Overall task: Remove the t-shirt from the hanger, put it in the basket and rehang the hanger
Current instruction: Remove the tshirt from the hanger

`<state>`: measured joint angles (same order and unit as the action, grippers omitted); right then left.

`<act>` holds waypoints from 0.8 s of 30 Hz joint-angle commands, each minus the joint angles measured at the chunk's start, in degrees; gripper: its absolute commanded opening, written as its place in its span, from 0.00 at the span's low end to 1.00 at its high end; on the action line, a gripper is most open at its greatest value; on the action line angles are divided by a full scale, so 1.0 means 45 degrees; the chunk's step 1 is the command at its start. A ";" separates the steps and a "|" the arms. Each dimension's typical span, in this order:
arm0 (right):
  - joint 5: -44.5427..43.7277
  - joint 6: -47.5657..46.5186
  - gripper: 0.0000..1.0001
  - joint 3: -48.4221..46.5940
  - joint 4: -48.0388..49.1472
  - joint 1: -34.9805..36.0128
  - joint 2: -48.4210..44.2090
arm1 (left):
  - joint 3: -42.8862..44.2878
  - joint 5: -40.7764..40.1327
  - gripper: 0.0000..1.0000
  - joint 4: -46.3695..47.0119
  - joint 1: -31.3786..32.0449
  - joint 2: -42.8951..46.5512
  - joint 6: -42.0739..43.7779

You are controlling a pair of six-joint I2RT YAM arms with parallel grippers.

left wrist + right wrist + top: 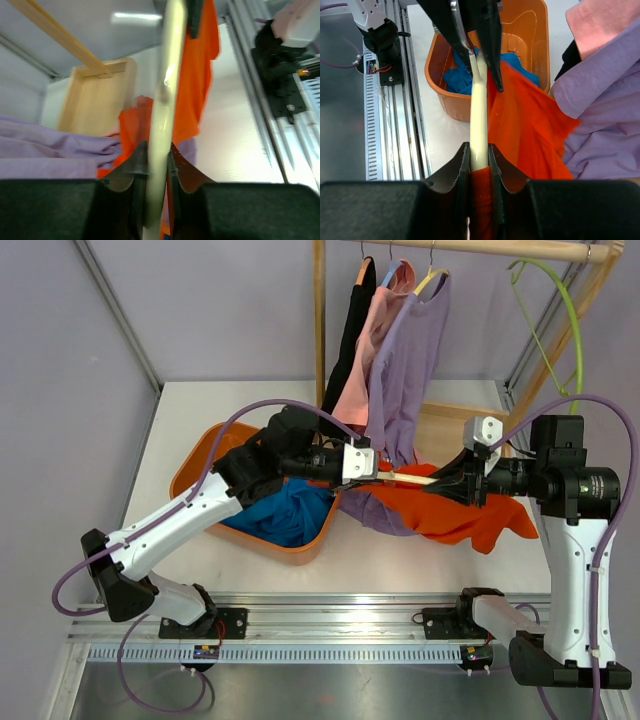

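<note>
So here's where I'm at: both arms are on the same thing, the pale cream hanger point(410, 477), held roughly level between them above the white surface point(200, 410). The left claw point(157, 150) is clamped on the bare bar. The right claw point(479, 152) is clamped on the other end, but it looks like there's a fold of the orange t-shirt point(455, 515) pinched in with it (the right wrist view shows cream bar and orange fabric in the same pinch). The shirt isn't off yet. It hangs from the hanger and pools on the surface just right of the orange plastic tub point(530, 30) with the blue cloth point(285, 515) in it, and its far side lies against the hem of the lavender shirt point(410, 360) hanging from the wooden rack point(319, 320). My worry is that if the right arm pulls while gripping bar and fabric together, the hanger just comes along, or it yanks out of the left claw. The neck could also snag on the hanger end and stretch, and the lavender shirt might get dragged along since the two are touching.
</note>
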<state>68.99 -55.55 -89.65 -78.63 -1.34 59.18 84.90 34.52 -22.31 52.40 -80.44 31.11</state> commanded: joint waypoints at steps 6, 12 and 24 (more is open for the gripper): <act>0.0570 0.5568 0.09 0.0680 0.1800 0.0201 -0.0435 | 0.0292 -0.1050 0.00 0.0446 0.0035 0.0162 -0.1423; -0.1930 0.9859 0.62 -0.0229 0.5793 0.0201 -0.0379 | 0.0857 -0.2045 0.00 -0.0179 -0.0121 0.0104 -0.3590; -0.6599 1.1387 0.76 -0.2425 0.4214 0.0201 0.1011 | 0.4080 -0.4156 0.00 -0.2308 -0.0415 -0.1653 -1.0673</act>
<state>46.37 -8.14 -101.89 -55.66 -0.73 63.75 97.65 18.44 -34.50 50.48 -87.22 -3.27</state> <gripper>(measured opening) 0.773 0.149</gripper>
